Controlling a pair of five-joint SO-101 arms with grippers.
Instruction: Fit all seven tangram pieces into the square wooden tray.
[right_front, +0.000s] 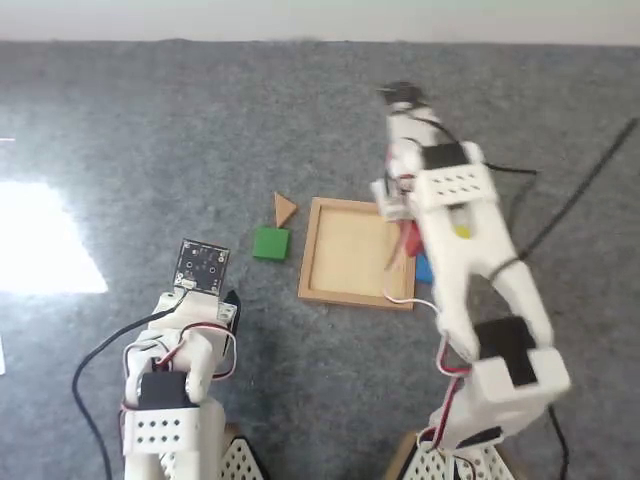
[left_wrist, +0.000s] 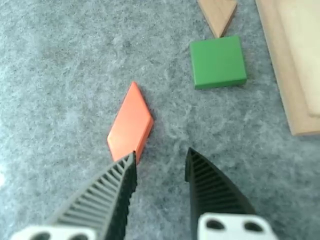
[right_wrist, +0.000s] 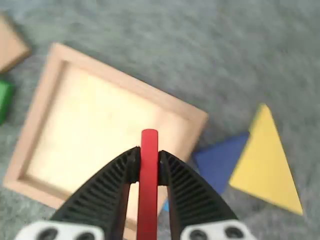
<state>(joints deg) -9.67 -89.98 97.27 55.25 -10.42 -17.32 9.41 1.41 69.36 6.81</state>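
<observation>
The right gripper (right_wrist: 149, 156) is clamped on the red piece (right_wrist: 149, 137), which stands on its thin edge between the jaws. It hangs over the right side of the square wooden tray (right_wrist: 130, 82), whose floor is bare, so no piece looks placed yet. Held edge-on like this, the piece shows too little of itself to tell its shape; it is possibly a triangle. That grip suits carrying, but the piece will likely have to be tipped flat before it can sit inside the rim. Just right of the tray lie the blue triangle (right_wrist: 220, 160) and the yellow triangle (right_wrist: 265, 155), touching each other and within this arm's easy reach. On the left, the green square (left_wrist: 218, 61) sits just beside the tray, with the tan triangle (left_wrist: 217, 12) on its far side. The orange parallelogram (left_wrist: 131, 122) lies flat on the grey felt, nearer and further left. The left gripper (left_wrist: 161, 161) hovers low at the parallelogram's near tip with its jaws parted and nothing between them, probably lined up to take that piece next.
</observation>
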